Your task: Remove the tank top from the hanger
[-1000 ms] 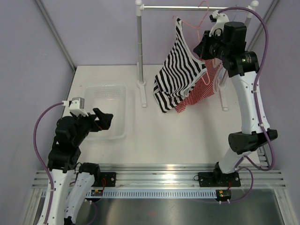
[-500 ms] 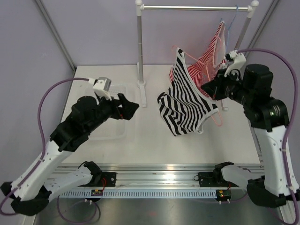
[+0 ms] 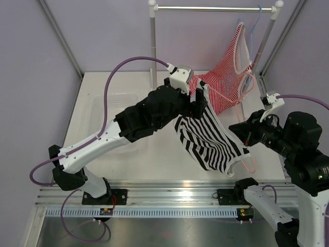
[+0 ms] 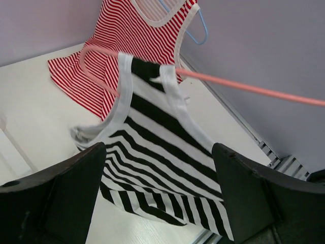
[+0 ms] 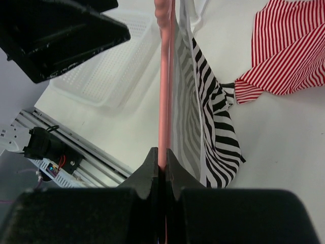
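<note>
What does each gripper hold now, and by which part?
The right gripper clamps the pink hanger on its wire. The left gripper is open and holds nothing.

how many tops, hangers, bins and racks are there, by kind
tops: 2 (black-and-white tank top, red-and-white top)
hangers: 2 (pink hanger, blue hanger)
plastic bin: 1
clothes rack: 1
total: 6

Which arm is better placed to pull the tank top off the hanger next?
Left, probably: the left end effector stands open facing the tank top, while the right end effector is shut on the hanger.
</note>
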{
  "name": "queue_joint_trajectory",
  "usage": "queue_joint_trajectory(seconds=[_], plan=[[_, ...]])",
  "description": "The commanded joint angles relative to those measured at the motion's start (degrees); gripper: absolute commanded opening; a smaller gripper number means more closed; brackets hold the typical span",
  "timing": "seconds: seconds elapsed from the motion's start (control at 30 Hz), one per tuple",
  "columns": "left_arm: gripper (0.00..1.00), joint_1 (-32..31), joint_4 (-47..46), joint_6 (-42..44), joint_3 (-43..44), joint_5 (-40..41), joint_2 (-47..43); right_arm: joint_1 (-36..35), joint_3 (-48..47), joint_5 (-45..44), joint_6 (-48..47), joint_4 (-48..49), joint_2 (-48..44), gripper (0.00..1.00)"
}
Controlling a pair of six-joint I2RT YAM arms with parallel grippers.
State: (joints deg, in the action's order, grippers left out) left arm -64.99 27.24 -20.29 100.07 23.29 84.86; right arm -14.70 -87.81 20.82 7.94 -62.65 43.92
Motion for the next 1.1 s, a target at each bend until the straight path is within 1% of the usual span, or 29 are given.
queue_joint_trajectory(seconds=[0.0, 0.07, 0.1, 0.2, 0.33, 0.43, 0.5, 0.53, 0.63, 0.67, 0.7, 0.8, 0.9, 1.0, 1.07], plan=[[0.87, 0.0, -3.3, 1.9, 5.0, 2.2, 1.5, -0.3, 1.2, 2.9, 0.4, 2.1, 0.0, 0.00], [0.84, 0.0, -3.7, 2.0, 5.3, 1.8, 2.1, -0.3, 1.5, 3.1, 0.4, 2.4, 0.5, 0.00], [0.81, 0.0, -3.9, 2.3, 5.3, 2.4, 2.2, -0.4, 1.5, 3.3, 0.4, 2.5, 0.6, 0.00], [0.78, 0.1, -3.7, 3.2, 5.5, 4.4, 3.5, -0.3, 1.3, 5.1, 1.1, 3.4, 0.6, 0.00], [0.67, 0.2, -2.7, 4.3, 7.2, 6.0, 5.8, -0.3, 1.4, 5.7, 1.1, 3.9, 0.8, 0.00], [0.59, 1.0, -2.0, 4.7, 8.6, 7.0, 7.3, -0.3, 0.9, 8.7, 1.6, 4.6, 0.7, 0.00], [0.47, 1.4, -1.8, 4.4, 9.1, 7.1, 8.0, -0.3, 0.9, 8.6, 1.5, 4.7, 0.7, 0.00], [0.37, 1.6, -1.8, 4.4, 9.0, 7.3, 7.9, -0.3, 0.9, 7.9, 1.4, 4.5, 0.9, 0.00], [0.31, 1.8, -2.2, 4.9, 8.7, 8.4, 7.7, -0.3, 1.3, 7.0, 0.8, 4.0, 1.1, 0.00], [0.18, 1.9, -2.1, 4.9, 8.6, 9.0, 7.8, -0.3, 1.7, 7.1, 0.8, 4.2, 1.0, 0.00], [0.11, 2.0, -1.8, 4.9, 8.7, 9.3, 7.8, -0.3, 1.9, 6.6, 0.8, 4.4, 1.0, 0.00], [0.00, 2.0, -1.7, 4.9, 8.4, 9.8, 7.4, -0.3, 2.6, 3.7, 0.2, 3.9, 1.1, 0.00], [0.00, 2.3, -1.4, 4.6, 7.5, 12.1, 7.1, -0.3, 3.4, 4.5, -0.8, 3.7, 1.2, 0.00], [0.00, 5.0, -0.1, 2.5, 6.7, 13.4, 6.2, -0.7, 4.5, 4.8, -2.1, 3.1, 0.1, 0.00], [0.00, 6.1, 0.0, 2.1, 5.2, 14.1, 5.3, -2.4, 4.8, 5.3, -3.0, 1.9, -0.2, 0.00]])
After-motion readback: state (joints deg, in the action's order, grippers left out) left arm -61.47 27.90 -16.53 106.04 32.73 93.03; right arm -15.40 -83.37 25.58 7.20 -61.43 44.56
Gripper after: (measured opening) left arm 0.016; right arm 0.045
